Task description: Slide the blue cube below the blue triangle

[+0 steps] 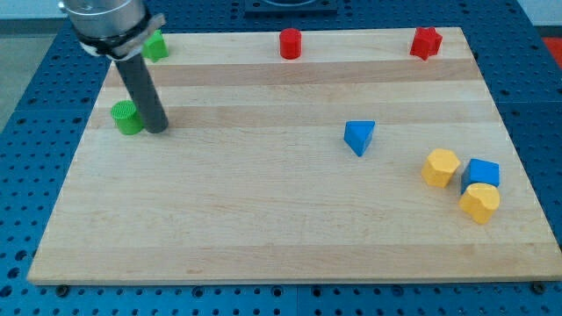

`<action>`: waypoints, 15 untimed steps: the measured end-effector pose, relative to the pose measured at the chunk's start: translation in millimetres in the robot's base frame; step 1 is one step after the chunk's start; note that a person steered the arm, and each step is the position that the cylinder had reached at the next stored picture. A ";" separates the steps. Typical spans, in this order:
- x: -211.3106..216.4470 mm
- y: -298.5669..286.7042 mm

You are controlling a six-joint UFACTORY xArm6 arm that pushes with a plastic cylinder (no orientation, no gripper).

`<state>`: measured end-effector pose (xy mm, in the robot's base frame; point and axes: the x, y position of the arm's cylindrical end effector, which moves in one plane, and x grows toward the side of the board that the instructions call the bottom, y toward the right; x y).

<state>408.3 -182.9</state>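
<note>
Task is barely starting, by my reading. My tip (pixel 157 129) is resting on the wooden board (pixel 263 237) near the view's left edge, just beside a green cylinder (pixel 127 117); it is a bare rod, holding nothing, touching neither task block.

Blue cube (pixel 482 172) is sitting far to the view's right of the tip and lower, wedged against two yellow blocks (pixel 440 167) (pixel 479 202). Blue triangle (pixel 358 137) is lying between tip and cube, well apart from both.

Remaining: crossing the board, freeing the cube, pushing it under the triangle.

No containers are showing.

Other blocks: green block (pixel 156 46), red cylinder (pixel 291 43), red block (pixel 425 42).
</note>
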 end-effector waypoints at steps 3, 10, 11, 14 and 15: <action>115.5 112.7; 181.7 449.0; 170.8 477.1; 120.1 489.0; 115.7 483.8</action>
<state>524.0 300.9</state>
